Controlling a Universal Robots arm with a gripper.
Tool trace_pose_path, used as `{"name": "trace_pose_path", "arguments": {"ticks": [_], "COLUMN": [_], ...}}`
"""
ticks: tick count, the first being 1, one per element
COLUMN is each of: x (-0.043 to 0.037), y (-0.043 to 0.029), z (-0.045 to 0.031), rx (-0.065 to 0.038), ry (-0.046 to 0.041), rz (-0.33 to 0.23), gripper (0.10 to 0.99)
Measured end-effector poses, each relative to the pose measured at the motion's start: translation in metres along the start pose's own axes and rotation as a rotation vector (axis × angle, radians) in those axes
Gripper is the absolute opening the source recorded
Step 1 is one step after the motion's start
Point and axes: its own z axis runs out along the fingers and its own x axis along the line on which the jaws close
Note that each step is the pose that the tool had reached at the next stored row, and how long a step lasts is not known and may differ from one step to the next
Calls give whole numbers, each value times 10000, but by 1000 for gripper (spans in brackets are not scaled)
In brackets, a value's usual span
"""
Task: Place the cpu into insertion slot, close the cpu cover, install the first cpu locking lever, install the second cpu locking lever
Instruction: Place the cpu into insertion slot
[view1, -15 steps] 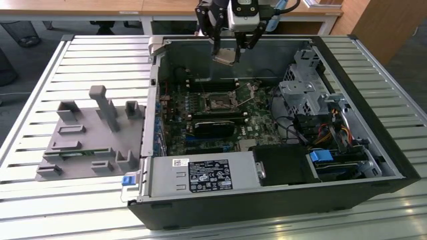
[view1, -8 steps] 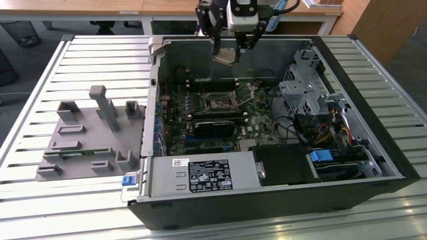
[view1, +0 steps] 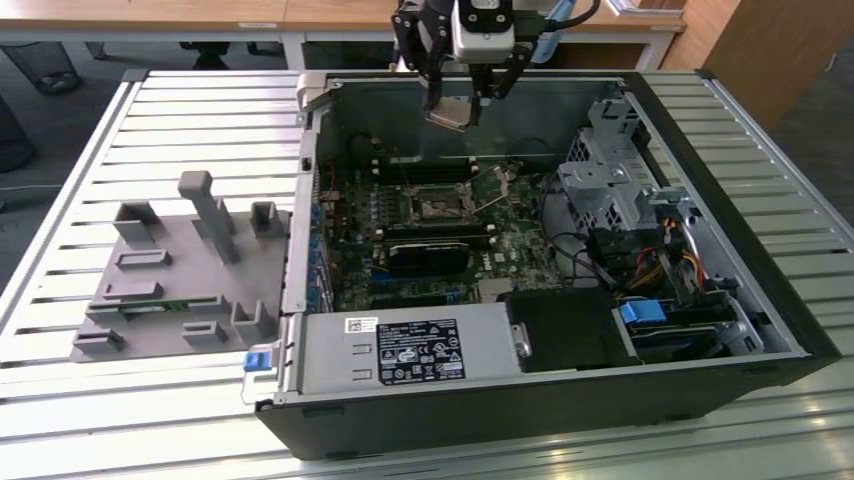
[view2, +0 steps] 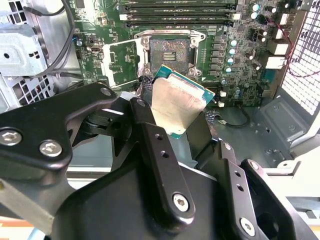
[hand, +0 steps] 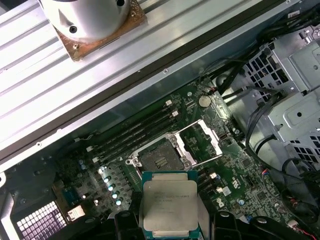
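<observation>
My gripper (view1: 455, 106) hangs above the far wall of the open computer case, shut on the cpu (view1: 451, 111). In both wrist views the cpu (view2: 176, 102) (hand: 169, 205) shows its silvery-beige top and green edge, pinched tilted between the two black fingers (view2: 145, 120). Below it, apart from the chip, lies the insertion slot (view2: 169, 50) (hand: 160, 159) (view1: 438, 208), a dark square socket in the green board with nothing in it. The cpu cover (view2: 119, 62) (hand: 200, 139), a thin silvery frame, stands flipped open beside the socket.
Long black memory slots (view2: 175, 12) run beside the socket. A black card (view1: 427, 256), the power supply (view1: 400, 350) and a metal drive cage (view1: 611, 190) with cables crowd the case. A grey parts fixture (view1: 180, 270) sits on the slatted table at the exterior view's left.
</observation>
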Motion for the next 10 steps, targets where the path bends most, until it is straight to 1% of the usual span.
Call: {"name": "trace_pose_path", "arguments": {"ticks": [10], "x": [-1], "y": [-1], "z": [19], "rx": [7], "ry": [-17], "rz": [126], "gripper": [525]}}
